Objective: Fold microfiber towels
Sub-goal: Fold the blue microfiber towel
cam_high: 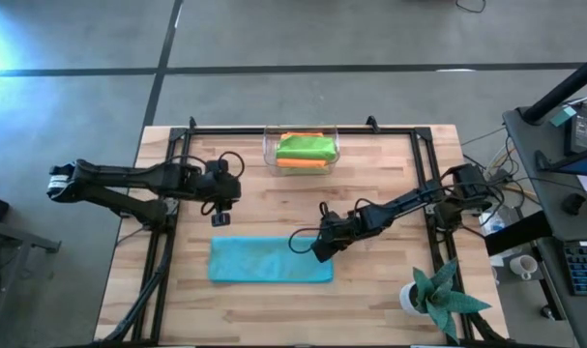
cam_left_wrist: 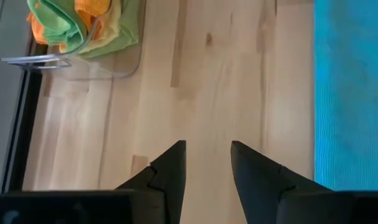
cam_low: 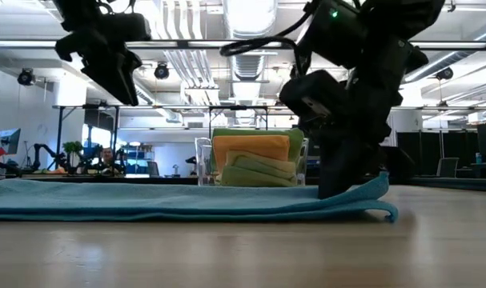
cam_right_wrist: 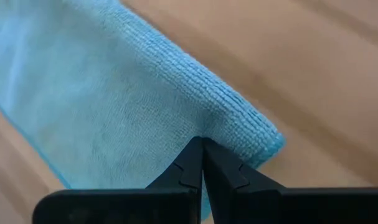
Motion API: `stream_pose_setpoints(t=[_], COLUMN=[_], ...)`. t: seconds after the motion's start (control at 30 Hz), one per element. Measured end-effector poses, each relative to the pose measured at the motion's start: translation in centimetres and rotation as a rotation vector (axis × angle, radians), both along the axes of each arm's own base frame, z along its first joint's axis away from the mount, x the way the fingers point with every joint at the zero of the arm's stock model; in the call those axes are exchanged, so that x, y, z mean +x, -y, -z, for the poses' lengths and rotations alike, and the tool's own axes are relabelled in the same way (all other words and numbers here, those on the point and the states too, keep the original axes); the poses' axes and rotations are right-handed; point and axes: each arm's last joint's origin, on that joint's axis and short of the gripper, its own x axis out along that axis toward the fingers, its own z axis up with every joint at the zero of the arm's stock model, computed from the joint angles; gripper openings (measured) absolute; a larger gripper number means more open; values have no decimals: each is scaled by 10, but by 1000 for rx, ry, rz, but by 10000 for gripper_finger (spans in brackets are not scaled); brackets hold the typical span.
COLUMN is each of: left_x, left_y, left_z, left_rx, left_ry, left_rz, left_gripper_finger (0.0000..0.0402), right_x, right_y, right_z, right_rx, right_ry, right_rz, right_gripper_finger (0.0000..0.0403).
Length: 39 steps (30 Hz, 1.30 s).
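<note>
A light blue microfiber towel (cam_high: 271, 261) lies folded into a long flat strip on the wooden table, near its front middle. My right gripper (cam_high: 320, 253) is shut, with its tips at the strip's far right corner. In the low view that end of the towel (cam_low: 379, 190) rises a little beside the gripper. My left gripper (cam_high: 220, 220) hangs open above bare wood, left of centre and beyond the towel, with nothing between its fingers (cam_left_wrist: 170, 168). Green and orange towels (cam_high: 305, 149) lie folded in a clear bin. My right gripper has its shut fingertips down on the blue towel's top surface (cam_right_wrist: 189, 127), close to the far right corner (cam_right_wrist: 263, 140). It comes slanting down from the table's right. Whether any cloth is pinched between the tips I cannot tell. The rest of the towel lies flat on the table.
The clear bin (cam_high: 270, 155) stands at the far middle of the table. A teal spiky plant in a white pot (cam_high: 436, 295) stands at the near right corner. Dark rails (cam_high: 177, 145) run along the far edge and both sides. Bare wood shows between the bin and the towel.
</note>
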Motion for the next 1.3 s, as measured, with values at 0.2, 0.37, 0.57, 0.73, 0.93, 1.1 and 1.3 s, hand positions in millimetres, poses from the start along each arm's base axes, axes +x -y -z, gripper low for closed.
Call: stream_pose_setpoints(t=[0.2,0.37,0.57,0.73,0.93,1.1,1.3], left_x=[2,3,3,2,2,2,3], left_y=[-3,-5,-6,-8,-12,-13,-13], left_z=[2,3,4,4,4,3,3], left_rx=[4,4,10,14,14,14,16], left_ry=[-8,-14,-24,-29,-28,-20,-16], left_rz=[-8,-16,-10,-15,-34,-41,-39], left_gripper_finger=[112,112,112,112,112,112,112], right_x=[-5,-4,-11,-9,12,37,61], right_y=[24,49,77,81,58,28,-2], right_z=[-1,-10,-21,-34,-61,-73,-63], right_rx=[-77,-222,-433,-444,-436,-365,-320], right_ry=[-95,-181,-361,-368,-177,93,299], right_rz=[23,26,70,85,48,3,-14], right_gripper_finger=[8,8,8,8,8,9,9])
